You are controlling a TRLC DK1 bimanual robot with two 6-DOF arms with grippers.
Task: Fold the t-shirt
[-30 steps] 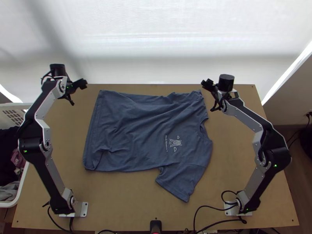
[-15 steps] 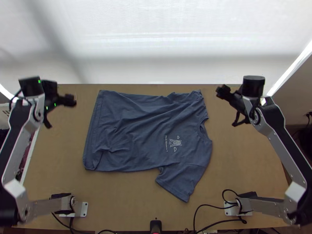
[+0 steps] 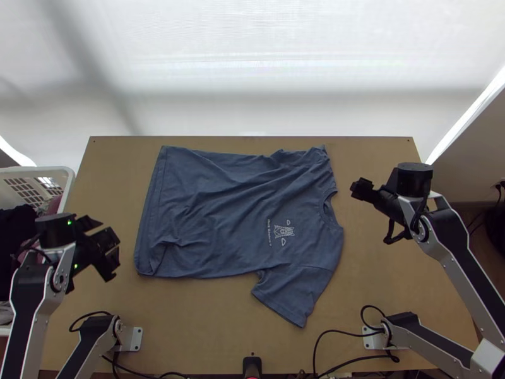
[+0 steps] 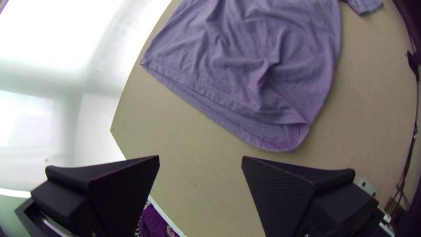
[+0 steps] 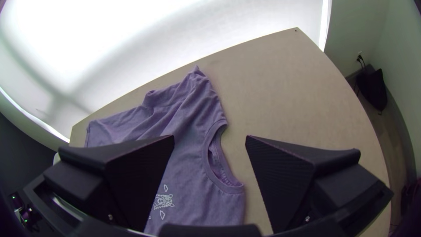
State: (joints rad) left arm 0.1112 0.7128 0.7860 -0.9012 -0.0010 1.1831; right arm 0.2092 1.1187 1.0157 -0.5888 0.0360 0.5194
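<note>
From above, the t-shirt (image 3: 233, 215) lies spread and rumpled, its near sleeve (image 3: 293, 294) slanting outward; whether the far sleeve is tucked I cannot tell. The left gripper (image 3: 108, 248) hangs beyond the hem, wide open and empty, and the right gripper (image 3: 362, 189) is just off the neck end. I take it they stand clear on opposite sides so that each can come in on its own end of the shirt; a first fold seems yet to be made. The wooden table (image 3: 208, 322) surrounds the shirt; past the hem side sits a white basket (image 3: 67, 183) of clothes, and behind the far edge a pale backlit screen (image 3: 252, 63).

In the left wrist view, the hem's layers are slightly offset and one corner (image 4: 291, 136) is creased over on itself, so smoothing it first might keep the fold square. The fingers hold nothing, and bare wood lies between them and the hem.

In the right wrist view, the fingers stand wide apart with nothing between them, near the neck opening (image 5: 219, 162), which likely suits a shoulder grasp. Beyond the shirt's neck side, the tabletop gives way to dark floor (image 5: 390, 145), with a black bag (image 5: 372, 90) by the wall.
</note>
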